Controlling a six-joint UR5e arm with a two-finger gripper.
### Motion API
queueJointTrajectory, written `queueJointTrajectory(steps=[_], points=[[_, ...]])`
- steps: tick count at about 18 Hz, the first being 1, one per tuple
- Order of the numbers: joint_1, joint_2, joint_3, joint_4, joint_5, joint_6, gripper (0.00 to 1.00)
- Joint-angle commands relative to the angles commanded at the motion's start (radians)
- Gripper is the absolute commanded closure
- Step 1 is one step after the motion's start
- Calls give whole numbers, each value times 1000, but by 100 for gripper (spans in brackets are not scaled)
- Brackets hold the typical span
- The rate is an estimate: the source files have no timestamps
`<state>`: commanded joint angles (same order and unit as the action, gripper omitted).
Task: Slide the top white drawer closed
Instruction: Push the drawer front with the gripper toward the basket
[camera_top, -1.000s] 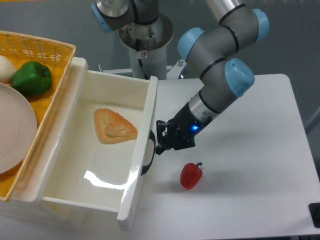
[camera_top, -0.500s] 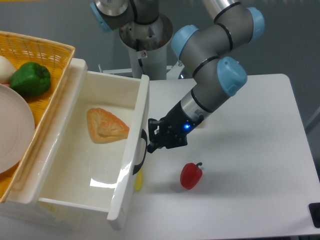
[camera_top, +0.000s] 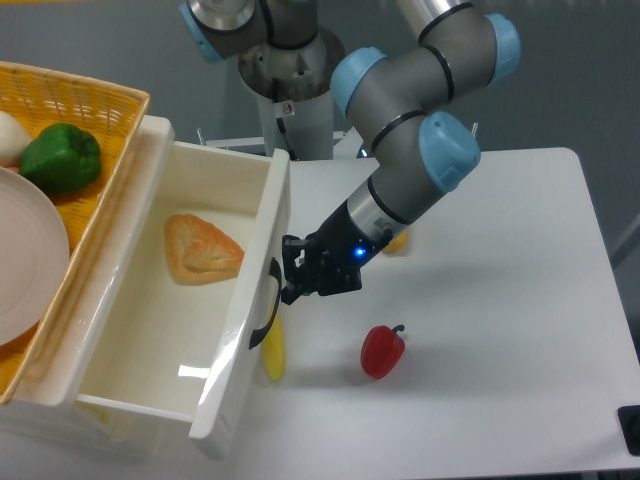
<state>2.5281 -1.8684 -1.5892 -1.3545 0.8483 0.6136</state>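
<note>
The gripper (camera_top: 292, 276) presses on the black handle (camera_top: 266, 312) of the top white drawer (camera_top: 248, 330), grip unclear; the drawer, part-open, looks rigid, glossy, easy-sliding, best pushed at its thick front.

From here I can't tell whether the end effector (camera_top: 291, 278) is gripping the black handle (camera_top: 266, 306) or just pressing against it, because its dark fingers merge with the handle and the drawer front. The yellow object (camera_top: 274, 349) on the counter (camera_top: 500, 330) is partly hidden behind the front panel of the top white drawer (camera_top: 240, 330), another yellow item (camera_top: 398, 240) is mostly covered by the arm, and I can't identify either. The wicker basket (camera_top: 90, 100), the white plate (camera_top: 30, 265) and a pale round thing (camera_top: 10, 135) run off the left edge, and a dark object (camera_top: 630, 428) is clipped at the right edge.
</note>
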Motion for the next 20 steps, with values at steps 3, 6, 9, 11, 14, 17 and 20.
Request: queueJointTrajectory(steps=[3, 6, 9, 11, 14, 17, 20], points=[[-6, 3, 0, 0, -2, -3, 97], [-17, 8, 0, 0, -5, -15, 97], [-34, 11, 0, 2, -5, -28, 97], [-46, 14, 0, 3, -5, -38, 97], [-63, 15, 0, 6, -5, -48, 97], [-74, 14, 0, 6, -5, -51, 97], [-91, 15, 0, 8, -5, -60, 97]])
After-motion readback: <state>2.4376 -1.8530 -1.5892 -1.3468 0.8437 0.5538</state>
